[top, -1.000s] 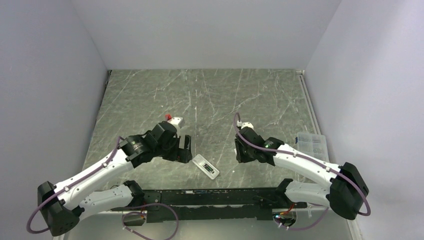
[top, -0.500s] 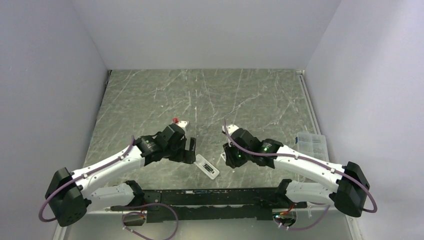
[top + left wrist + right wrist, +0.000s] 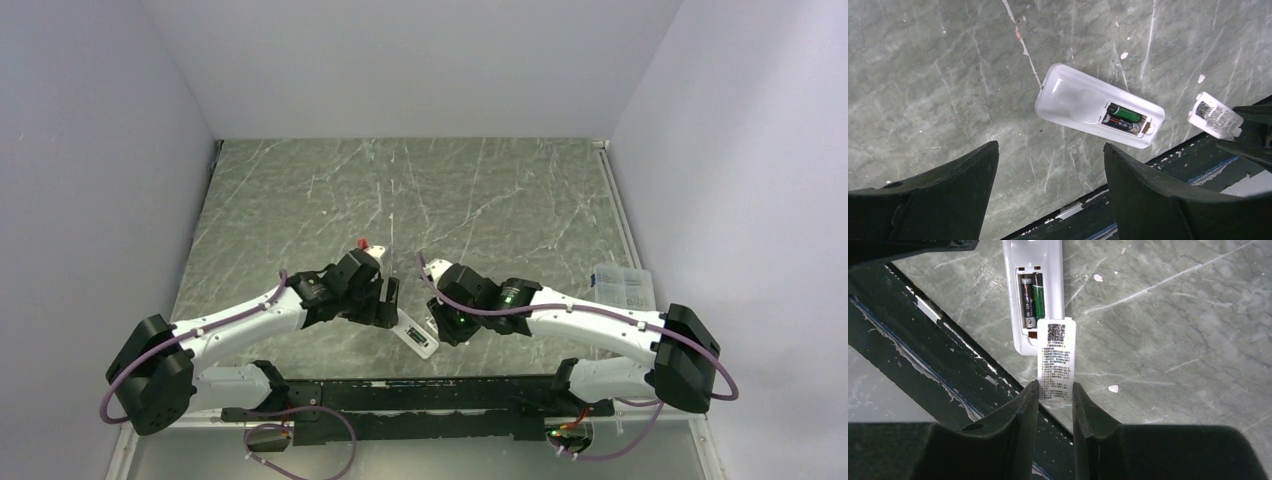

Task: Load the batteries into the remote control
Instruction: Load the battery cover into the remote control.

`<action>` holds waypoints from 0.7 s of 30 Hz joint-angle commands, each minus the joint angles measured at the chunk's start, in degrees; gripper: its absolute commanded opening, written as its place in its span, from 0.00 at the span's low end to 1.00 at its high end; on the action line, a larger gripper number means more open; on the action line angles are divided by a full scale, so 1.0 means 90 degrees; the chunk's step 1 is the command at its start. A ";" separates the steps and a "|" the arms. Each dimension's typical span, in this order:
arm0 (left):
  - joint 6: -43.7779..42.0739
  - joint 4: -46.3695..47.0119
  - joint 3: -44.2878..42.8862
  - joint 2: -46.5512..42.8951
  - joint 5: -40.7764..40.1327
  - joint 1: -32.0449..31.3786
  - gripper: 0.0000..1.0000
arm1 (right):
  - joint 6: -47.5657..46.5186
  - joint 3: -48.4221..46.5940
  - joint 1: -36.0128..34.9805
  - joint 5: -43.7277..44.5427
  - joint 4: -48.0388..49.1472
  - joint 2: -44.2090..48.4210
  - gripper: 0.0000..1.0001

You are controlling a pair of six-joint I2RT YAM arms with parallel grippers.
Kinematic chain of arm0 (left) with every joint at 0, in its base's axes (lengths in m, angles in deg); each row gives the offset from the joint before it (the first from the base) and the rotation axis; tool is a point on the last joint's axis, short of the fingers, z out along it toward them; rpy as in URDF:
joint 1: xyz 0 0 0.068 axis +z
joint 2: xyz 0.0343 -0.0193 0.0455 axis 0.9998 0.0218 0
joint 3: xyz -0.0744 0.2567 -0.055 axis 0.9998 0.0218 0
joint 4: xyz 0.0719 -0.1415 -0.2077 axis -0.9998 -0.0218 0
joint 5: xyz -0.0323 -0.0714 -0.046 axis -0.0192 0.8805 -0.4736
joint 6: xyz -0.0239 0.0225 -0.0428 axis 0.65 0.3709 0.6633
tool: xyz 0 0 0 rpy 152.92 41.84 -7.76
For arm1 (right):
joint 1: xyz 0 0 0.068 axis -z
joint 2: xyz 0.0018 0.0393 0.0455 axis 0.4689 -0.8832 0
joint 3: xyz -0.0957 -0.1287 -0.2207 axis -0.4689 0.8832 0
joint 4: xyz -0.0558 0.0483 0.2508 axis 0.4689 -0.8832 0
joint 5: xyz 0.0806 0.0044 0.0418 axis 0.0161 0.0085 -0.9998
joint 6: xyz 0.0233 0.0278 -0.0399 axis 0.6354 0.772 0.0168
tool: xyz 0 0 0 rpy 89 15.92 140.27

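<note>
Holding cover (image 3: pixel 1055 360) at open bay of remote (image 3: pixel 1034 260), batteries (image 3: pixel 1031 295) seated inside.
Gripped in right tool (image 3: pixel 1054 388); left tool (image 3: pixel 1050 150) spread wide, empty, above remote at near edge of counter (image 3: pixel 500 200).

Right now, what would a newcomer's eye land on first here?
The white remote control lies near the near edge of the table, its compartment open with both batteries seated side by side. The right arm's jaws pinch the printed battery cover close by that open end, not yet fitted. The left arm's jaws stand wide apart above the remote, holding nothing.
</note>
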State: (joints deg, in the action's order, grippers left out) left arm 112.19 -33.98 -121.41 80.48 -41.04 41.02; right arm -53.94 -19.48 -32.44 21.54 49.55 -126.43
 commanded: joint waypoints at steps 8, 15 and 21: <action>0.0055 0.0580 0.0109 -0.0473 0.1206 -0.0014 0.89 | -0.0228 -0.0472 -0.0274 -0.0190 0.0368 -0.0322 0.22; 0.0156 0.0713 0.0176 -0.0620 0.1542 -0.0019 0.90 | -0.0270 -0.0453 -0.0432 -0.0248 0.0524 -0.0168 0.22; 0.0257 0.1009 0.0246 -0.0467 0.1860 -0.0013 0.90 | -0.0236 -0.0405 -0.0588 -0.0275 0.0735 0.0086 0.22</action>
State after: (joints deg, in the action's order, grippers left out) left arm 113.50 -28.34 -119.66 75.94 -27.54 41.02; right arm -55.56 -21.41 -36.92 19.53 52.74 -128.44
